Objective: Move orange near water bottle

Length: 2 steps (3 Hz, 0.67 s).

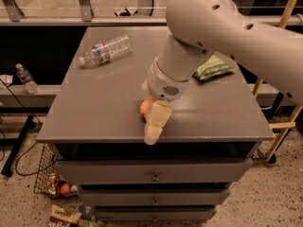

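Note:
The orange (146,106) sits on the grey table (94,108) near its front edge, and only its left part shows. My gripper (154,126) hangs from the large white arm right against the orange and covers its right side, low over the table. The water bottle (105,50) lies on its side at the table's back left, well apart from the orange, with its white cap pointing left.
A green chip bag (213,67) lies at the table's right, partly behind the arm. A small upright clear bottle (26,78) stands off the table to the left. A wire basket (52,178) is on the floor at lower left. A yellow frame (279,79) stands at the right.

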{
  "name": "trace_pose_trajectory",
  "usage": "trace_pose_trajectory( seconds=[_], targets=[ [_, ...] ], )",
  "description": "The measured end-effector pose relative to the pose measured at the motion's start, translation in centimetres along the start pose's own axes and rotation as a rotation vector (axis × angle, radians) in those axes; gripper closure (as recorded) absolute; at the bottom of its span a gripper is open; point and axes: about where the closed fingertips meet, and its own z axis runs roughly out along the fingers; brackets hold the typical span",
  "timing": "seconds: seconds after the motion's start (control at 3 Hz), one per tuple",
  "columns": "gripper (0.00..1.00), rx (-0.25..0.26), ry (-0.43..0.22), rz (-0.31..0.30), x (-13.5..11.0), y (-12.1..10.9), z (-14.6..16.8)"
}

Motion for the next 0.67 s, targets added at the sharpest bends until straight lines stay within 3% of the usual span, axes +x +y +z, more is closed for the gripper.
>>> trace_pose_trajectory(
  seconds=[0.67],
  targets=[
    [0.41, 0.003, 0.006, 0.041, 1.12, -0.45, 0.13]
  ],
)
